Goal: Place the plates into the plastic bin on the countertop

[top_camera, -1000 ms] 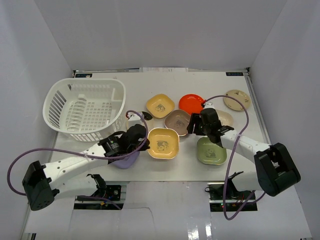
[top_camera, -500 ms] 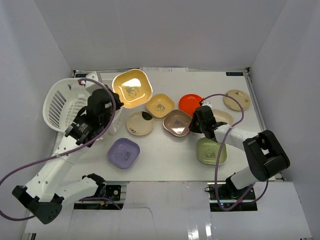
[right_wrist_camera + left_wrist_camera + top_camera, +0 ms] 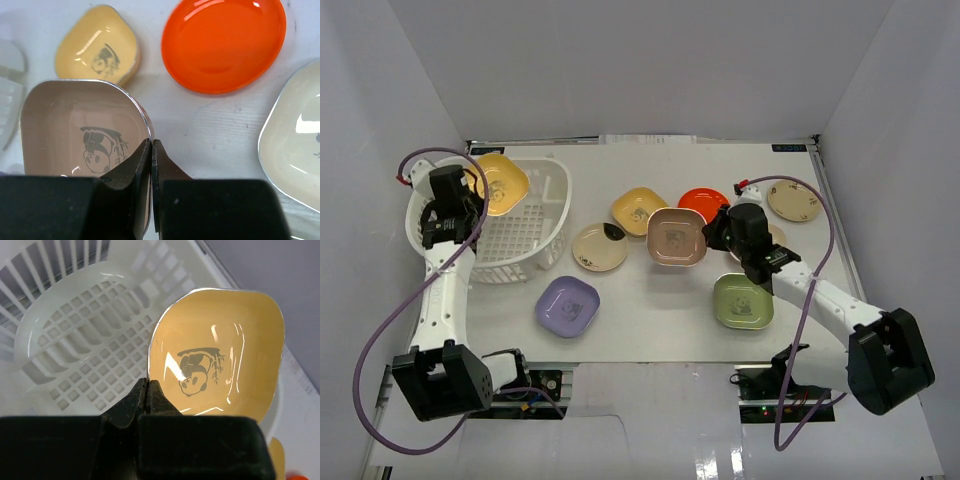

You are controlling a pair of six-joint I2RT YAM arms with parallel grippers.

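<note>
My left gripper [image 3: 475, 196] is shut on the rim of a yellow plate [image 3: 501, 183], holding it tilted above the white plastic bin [image 3: 520, 262]. The left wrist view shows the yellow plate [image 3: 215, 355] pinched at its edge by my left gripper [image 3: 147, 389], with the bin [image 3: 75, 335] below. My right gripper [image 3: 710, 236] is shut on the rim of a brown plate [image 3: 675, 237], raised off the countertop [image 3: 650, 315]. In the right wrist view my right gripper [image 3: 151, 149] clamps the brown plate [image 3: 75, 130].
On the countertop lie a small yellow plate [image 3: 639, 211], an orange-red plate [image 3: 703, 205], a cream round plate [image 3: 599, 247], a lavender plate [image 3: 567, 305], a green plate [image 3: 742, 300] and a cream plate [image 3: 793, 200]. Another cream plate [image 3: 300, 145] lies under my right arm.
My left arm carried the yellow plate from the table's middle up and leftward over the bin. My right gripper shut on the brown plate's rim and lifted it.
</note>
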